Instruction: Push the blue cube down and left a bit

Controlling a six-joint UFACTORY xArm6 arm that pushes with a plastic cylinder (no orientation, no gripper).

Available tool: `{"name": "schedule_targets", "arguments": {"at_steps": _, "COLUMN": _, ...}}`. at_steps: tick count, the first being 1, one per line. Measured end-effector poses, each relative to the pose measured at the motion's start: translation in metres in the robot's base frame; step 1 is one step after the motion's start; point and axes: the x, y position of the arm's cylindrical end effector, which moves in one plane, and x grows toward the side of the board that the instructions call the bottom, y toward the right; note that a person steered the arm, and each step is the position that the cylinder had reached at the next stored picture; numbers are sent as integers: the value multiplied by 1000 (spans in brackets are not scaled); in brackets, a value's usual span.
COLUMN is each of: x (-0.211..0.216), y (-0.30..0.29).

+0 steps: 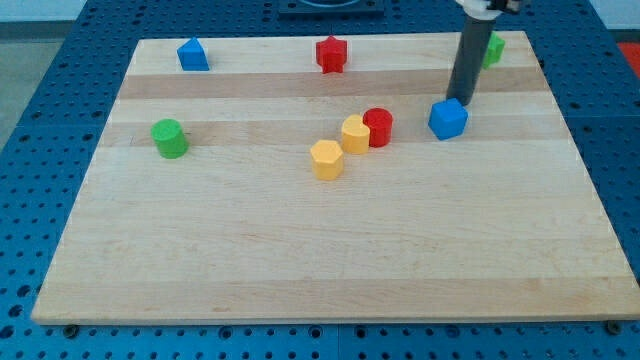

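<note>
The blue cube (pixel 448 119) sits on the wooden board (pixel 330 250) at the view's right, above the middle. My tip (pixel 461 102) is at the cube's upper right edge, touching or nearly touching it. The dark rod rises from there toward the view's top.
A red cylinder (pixel 378 127), a yellow block (pixel 355 133) and a yellow hexagonal block (pixel 326 159) stand in a row left of the blue cube. A green cylinder (pixel 169 138) is at the left. A blue block (pixel 192 54), a red star-like block (pixel 331 54) and a green block (pixel 493 49) line the top.
</note>
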Motion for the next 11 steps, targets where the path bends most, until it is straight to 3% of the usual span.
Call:
{"name": "schedule_targets", "arguments": {"at_steps": 2, "x": 30, "y": 5}}
{"name": "schedule_targets", "arguments": {"at_steps": 4, "x": -2, "y": 29}}
{"name": "schedule_targets", "arguments": {"at_steps": 5, "x": 2, "y": 28}}
{"name": "schedule_targets", "arguments": {"at_steps": 7, "x": 4, "y": -11}}
{"name": "schedule_targets", "arguments": {"at_steps": 11, "x": 99, "y": -35}}
